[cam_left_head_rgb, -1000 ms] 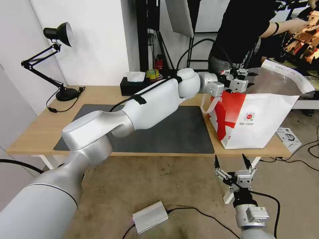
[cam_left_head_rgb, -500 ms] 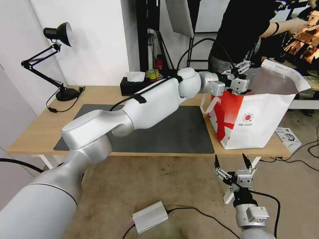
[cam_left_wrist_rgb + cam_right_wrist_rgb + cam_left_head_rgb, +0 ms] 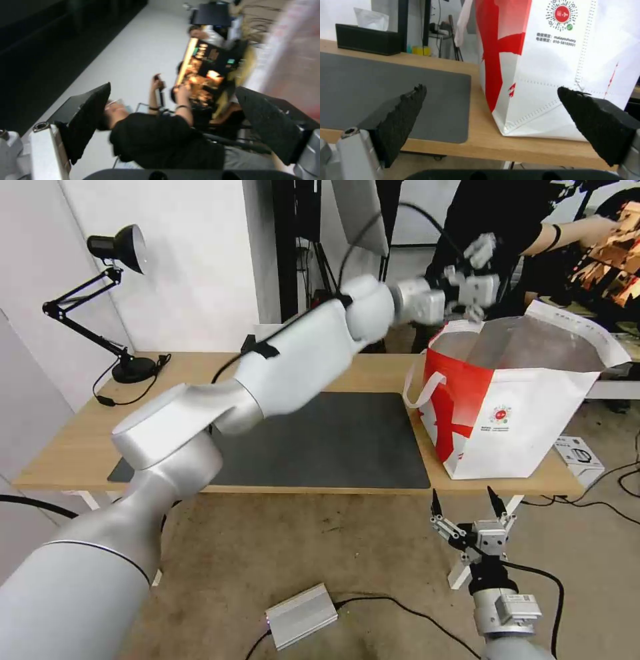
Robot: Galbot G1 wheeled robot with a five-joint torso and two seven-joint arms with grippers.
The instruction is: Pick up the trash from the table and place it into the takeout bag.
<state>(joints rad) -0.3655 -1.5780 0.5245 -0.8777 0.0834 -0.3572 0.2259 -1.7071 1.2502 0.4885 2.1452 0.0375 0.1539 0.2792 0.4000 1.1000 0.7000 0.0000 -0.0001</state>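
Standing upright at the right end of the table (image 3: 200, 370), the takeout bag (image 3: 527, 430) has its mouth open upward, silver lining showing, and its long axis runs along the table's length, its base reaching the front edge. One white strap handle (image 3: 421, 388) hangs on its red end, which faces the dark grey mat (image 3: 347, 447). The left gripper (image 3: 477, 270) hangs raised above the bag's far rim, its fingers spread apart with nothing between them; the left wrist view confirms the gap and looks out into the room beyond. The right gripper (image 3: 463, 507) waits low in front of the table's front edge, below the bag, fingers wide apart. The right wrist view adds the black tissue box (image 3: 366, 38) at the far edge and bare mat beside the bag.
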